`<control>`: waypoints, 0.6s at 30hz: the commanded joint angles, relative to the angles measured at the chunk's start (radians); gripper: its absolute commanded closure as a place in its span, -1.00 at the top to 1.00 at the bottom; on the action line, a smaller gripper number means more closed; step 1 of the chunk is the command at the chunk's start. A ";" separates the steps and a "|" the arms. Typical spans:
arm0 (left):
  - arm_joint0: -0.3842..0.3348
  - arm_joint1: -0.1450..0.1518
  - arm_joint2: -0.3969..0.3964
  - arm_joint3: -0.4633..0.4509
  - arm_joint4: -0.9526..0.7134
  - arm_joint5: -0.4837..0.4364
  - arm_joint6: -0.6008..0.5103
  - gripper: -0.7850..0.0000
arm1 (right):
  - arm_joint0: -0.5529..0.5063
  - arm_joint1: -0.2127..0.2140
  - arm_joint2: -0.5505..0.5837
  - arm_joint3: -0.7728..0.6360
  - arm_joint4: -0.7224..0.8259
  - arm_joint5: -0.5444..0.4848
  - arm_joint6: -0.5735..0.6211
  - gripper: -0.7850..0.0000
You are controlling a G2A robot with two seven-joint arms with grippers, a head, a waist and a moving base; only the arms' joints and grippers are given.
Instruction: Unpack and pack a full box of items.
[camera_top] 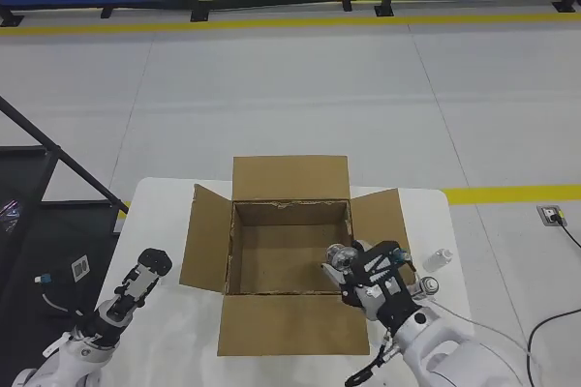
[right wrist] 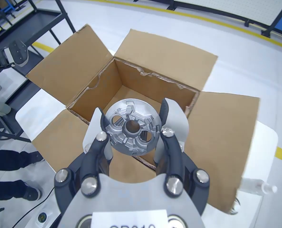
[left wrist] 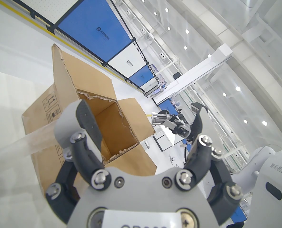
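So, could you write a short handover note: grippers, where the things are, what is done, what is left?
Left gripper: open, empty, over the table left of the box.
Right gripper: shut on the metal disc, above the box's near right corner.
Clear bottle lies on the table by the right flap.
Done: box floor in view is bare.
Left: disc and bottle are not in the box.

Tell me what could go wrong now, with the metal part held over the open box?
1. The right gripper pinches the round metal part only at its rim; it might slip and fall into the box.
2. The part hangs close to the box's right wall, so lowering it could catch the torn edge.
3. The clear bottle lies near that arm and might get knocked.
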 commanded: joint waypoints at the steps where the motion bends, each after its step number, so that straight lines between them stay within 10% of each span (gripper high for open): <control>1: 0.000 0.000 0.000 0.000 0.000 0.000 0.000 1.00 | -0.063 0.006 0.084 -0.019 0.025 -0.018 -0.048 -1.00; 18: 0.000 0.000 0.000 0.000 0.000 0.000 0.000 1.00 | -0.301 0.028 0.519 -0.019 0.271 -0.079 -0.178 -1.00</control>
